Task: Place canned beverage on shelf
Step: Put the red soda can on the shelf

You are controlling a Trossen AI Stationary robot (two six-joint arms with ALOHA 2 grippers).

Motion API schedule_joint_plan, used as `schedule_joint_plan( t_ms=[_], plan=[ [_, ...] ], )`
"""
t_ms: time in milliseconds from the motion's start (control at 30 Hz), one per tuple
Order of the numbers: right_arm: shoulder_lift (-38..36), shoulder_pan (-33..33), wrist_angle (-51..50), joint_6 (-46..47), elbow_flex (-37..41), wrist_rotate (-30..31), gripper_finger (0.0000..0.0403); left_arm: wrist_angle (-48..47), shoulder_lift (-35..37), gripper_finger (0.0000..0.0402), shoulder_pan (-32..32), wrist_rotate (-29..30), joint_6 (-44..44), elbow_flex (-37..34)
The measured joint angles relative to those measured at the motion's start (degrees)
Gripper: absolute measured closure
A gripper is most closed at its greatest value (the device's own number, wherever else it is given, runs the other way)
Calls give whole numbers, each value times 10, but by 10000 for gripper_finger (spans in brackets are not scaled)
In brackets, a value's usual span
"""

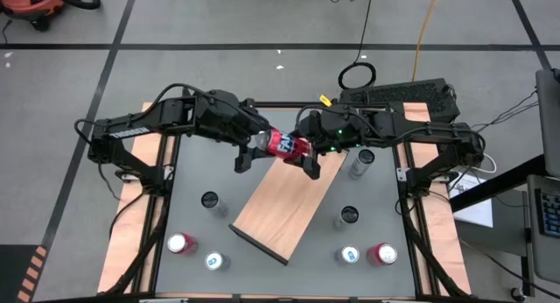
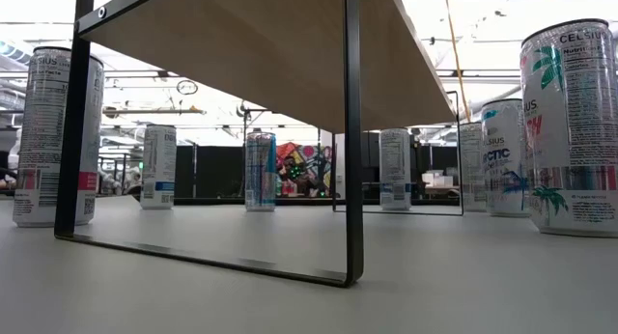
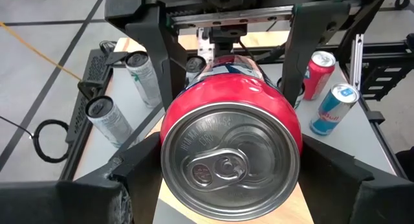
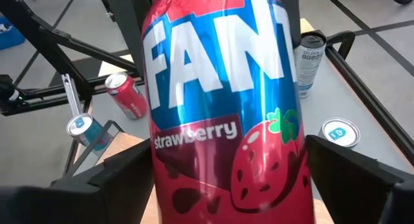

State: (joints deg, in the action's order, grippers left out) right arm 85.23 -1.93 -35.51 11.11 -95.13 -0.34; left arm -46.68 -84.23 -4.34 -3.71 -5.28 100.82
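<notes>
Red can [image 1: 287, 145] sideways above shelf [image 1: 289, 203], between both grippers' fingers, apparently left-gripped

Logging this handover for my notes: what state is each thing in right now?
Strawberry Fanta can: lying sideways in the air above the shelf's far end, between both grippers.
Left gripper: shut on the can's top end.
Right gripper: fingers open, either side of the can.
Shelf: standing on the table, nothing on top.
Other cans, such as the red one: upright on the table.
</notes>
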Motion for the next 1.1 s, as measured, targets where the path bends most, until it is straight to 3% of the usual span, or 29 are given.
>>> schedule_joint_plan(
  t_ms=[400, 800, 1100],
  plan=[
    [0, 0, 0, -4, 0, -15, 150, -1, 0, 119, 0, -6, 4, 0],
    [-2, -2, -2, 9, 0, -6, 138, -1, 0, 63, 0, 77, 59, 0],
    [-21, -3, -7, 16, 0, -11, 142, 3, 4, 15, 0, 75, 156, 0]
  ],
)
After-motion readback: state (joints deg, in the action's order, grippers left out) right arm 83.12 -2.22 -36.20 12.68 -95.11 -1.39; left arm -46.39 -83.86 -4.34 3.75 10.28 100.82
